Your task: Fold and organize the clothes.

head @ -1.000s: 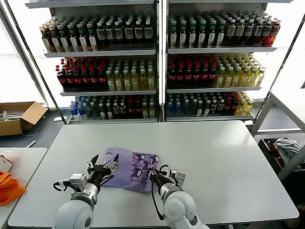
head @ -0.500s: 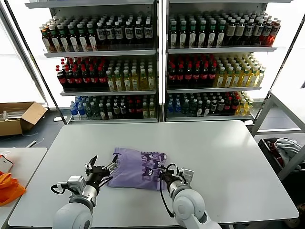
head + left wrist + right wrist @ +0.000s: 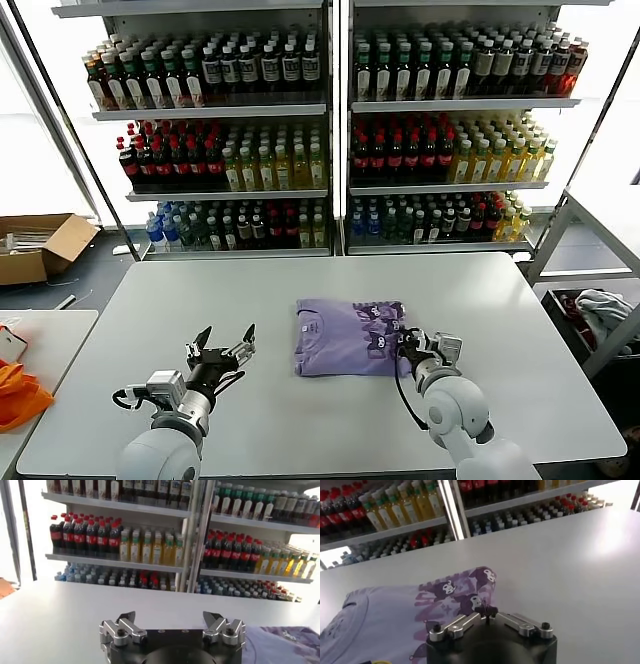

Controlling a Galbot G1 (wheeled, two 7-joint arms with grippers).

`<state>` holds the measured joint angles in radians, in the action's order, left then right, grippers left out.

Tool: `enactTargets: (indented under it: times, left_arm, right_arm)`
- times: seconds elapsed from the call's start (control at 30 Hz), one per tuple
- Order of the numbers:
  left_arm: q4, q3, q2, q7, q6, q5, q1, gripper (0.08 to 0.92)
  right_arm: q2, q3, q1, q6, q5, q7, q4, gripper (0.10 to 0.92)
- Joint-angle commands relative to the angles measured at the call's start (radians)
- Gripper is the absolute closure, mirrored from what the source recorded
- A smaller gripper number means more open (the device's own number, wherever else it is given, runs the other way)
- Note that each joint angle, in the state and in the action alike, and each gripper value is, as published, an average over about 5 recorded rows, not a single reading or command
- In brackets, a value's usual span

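folded lavender t-shirt (image 3: 350, 338) flat on table

A pale grey tabletop (image 3: 250, 290) with rounded corners fills the lower half of the head view. Behind it, across the upper half, stand two shelving units (image 3: 335, 130) packed with rows of bottles (image 3: 220, 155): dark ones on top, red-capped and yellow ones in the middle, smaller mixed ones lowest. At the left edge an open cardboard box (image 3: 40, 245) sits on the floor. An orange cloth (image 3: 18, 392) lies on a second table (image 3: 45, 335) at the lower left. At the right edge, a grey-white bundle of fabric (image 3: 605, 315) rests in a metal-framed cart (image 3: 585, 225).
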<state>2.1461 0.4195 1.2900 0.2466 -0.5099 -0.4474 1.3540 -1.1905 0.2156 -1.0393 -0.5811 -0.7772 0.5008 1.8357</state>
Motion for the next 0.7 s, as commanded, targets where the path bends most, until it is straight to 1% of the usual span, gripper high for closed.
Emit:
enactTargets:
  times: [0.03, 0.2, 0.27, 0.37, 0.47, 0.7]
  left_arm:
    - [0.004, -0.003, 0.008, -0.001, 0.0, 0.0, 0.008, 0.177]
    - [0.005, -0.006, 0.02, -0.002, 0.001, 0.001, 0.016, 0.177]
    - [0.006, -0.009, 0.027, -0.002, 0.001, 0.003, 0.017, 0.177]
    - [0.01, -0.012, 0.036, -0.004, 0.002, 0.004, 0.02, 0.177]
    - [0.015, -0.011, 0.04, -0.005, 0.004, 0.003, 0.025, 0.177]
    - [0.024, -0.009, 0.045, -0.006, 0.006, 0.003, 0.048, 0.177]
  right_arm:
    - [0.036, 0.077, -0.014, 0.006, 0.14, -0.098, 0.005, 0.836]
    - [-0.006, 0.101, -0.05, 0.03, 0.319, -0.14, 0.156, 0.691]
    - [-0.013, 0.082, -0.071, 0.037, 0.356, -0.148, 0.205, 0.63]
    - [-0.026, 0.045, -0.104, 0.035, 0.361, -0.144, 0.237, 0.544]
    - [-0.046, 0.02, -0.125, 0.033, 0.318, -0.115, 0.221, 0.457]
    - [-0.116, 0.033, -0.151, 0.024, 0.097, -0.007, 0.162, 0.277]
